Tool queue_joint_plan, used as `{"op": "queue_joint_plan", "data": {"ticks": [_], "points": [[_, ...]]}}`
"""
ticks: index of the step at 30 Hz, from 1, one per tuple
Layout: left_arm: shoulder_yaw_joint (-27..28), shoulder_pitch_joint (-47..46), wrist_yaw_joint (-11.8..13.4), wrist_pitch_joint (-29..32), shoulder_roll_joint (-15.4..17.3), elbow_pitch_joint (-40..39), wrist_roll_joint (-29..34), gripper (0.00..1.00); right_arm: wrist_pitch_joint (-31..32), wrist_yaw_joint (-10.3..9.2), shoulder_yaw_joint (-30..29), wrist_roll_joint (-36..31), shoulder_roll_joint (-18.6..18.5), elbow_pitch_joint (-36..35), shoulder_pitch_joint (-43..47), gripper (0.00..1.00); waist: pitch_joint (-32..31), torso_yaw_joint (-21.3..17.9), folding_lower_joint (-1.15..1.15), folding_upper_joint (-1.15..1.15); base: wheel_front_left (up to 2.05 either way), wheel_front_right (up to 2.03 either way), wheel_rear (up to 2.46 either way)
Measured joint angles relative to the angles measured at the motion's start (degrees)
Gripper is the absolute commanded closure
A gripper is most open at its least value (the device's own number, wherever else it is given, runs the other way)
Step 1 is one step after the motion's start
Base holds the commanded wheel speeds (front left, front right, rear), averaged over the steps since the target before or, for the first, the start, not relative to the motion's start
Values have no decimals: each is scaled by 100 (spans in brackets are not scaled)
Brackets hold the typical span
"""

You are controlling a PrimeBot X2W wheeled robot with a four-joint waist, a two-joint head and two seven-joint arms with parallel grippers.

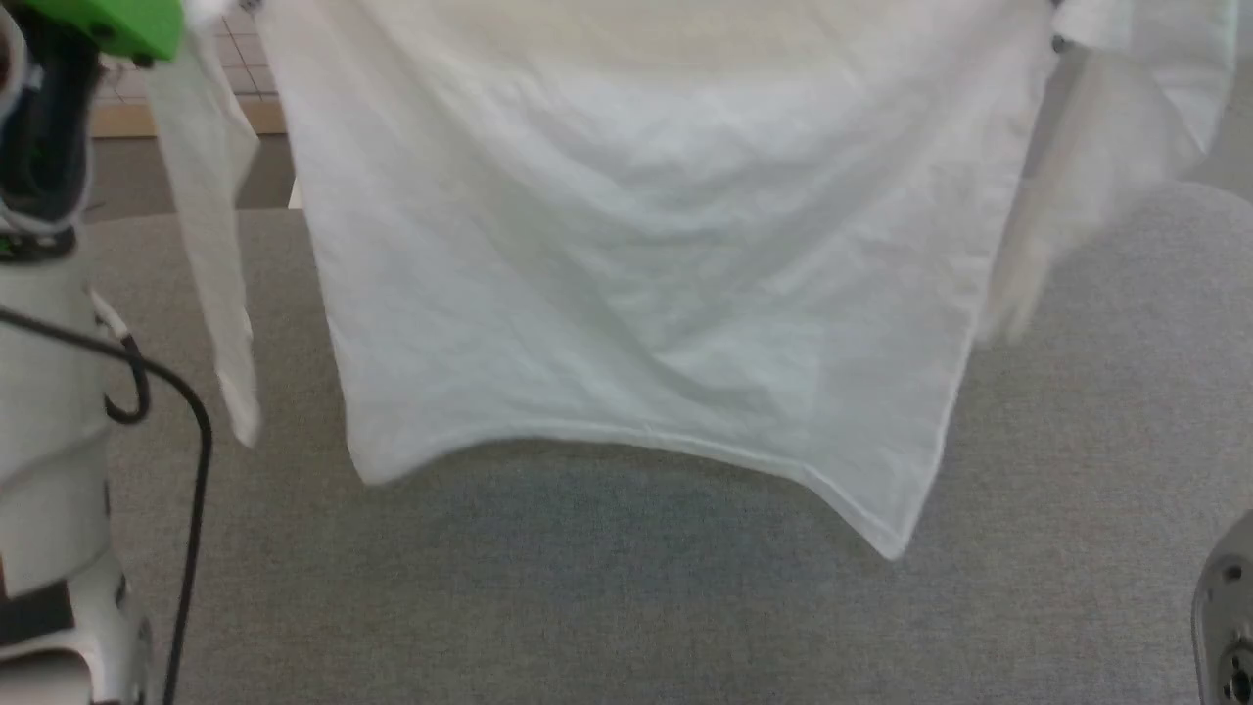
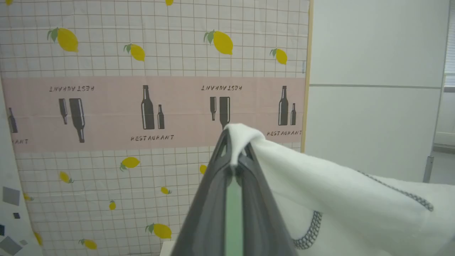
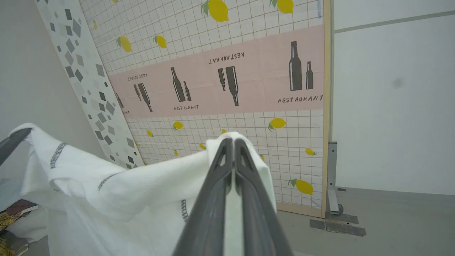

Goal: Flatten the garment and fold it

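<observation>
Garment (image 1: pixel 646 294) top cut off by head view's upper edge — sleeve (image 1: pixel 1087 176) blurred.

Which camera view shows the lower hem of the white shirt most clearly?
The head view: the garment hangs spread out and its whole hem curves above the grey surface. The left wrist view shows the left gripper shut on its seamed upper cloth; the right wrist view shows the right gripper likewise.
</observation>
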Motion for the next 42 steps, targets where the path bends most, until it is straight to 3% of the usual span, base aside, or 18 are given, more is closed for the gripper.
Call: {"op": "queue_joint_plan", "data": {"ticks": [6, 12, 16, 23, 28, 32, 42], "points": [[-18, -925, 38, 224, 214, 902, 213, 100, 5, 0, 119, -432, 38, 626, -964, 100, 443, 7, 0, 0, 0, 0, 0], [111, -1974, 393, 209, 281, 1661, 358, 100, -658, 0, 294, -1265, 171, 1380, -2219, 100, 1107, -12, 1, 0, 0, 0, 0], [149, -2661, 544, -180, 326, 1967, 492, 100, -1201, 1, 399, -1750, 318, 1873, -3004, 100, 1618, -32, 1, 0, 0, 0, 0], [122, -3051, 704, -875, 285, 2158, 720, 100, -1736, 1, 327, -2102, 489, 2510, -3484, 100, 2449, -42, 2, 0, 0, 0, 0], [75, -3021, 671, -1145, 183, 2317, 698, 100, -1892, 1, 266, -2049, 491, 2707, -3467, 100, 2884, 0, 2, 0, 0, 0, 0], [-8, -2731, 487, -1269, 123, 2380, 630, 100, -1949, 0, 339, -1764, 428, 2637, -3117, 100, 3068, 109, 2, 0, 0, 0, 0], [19, -884, 223, -1898, -60, 1896, 276, 100, -2303, 0, 631, -548, 69, 1474, -806, 100, 2733, 344, 1, 0, 0, 0, 0]]}}
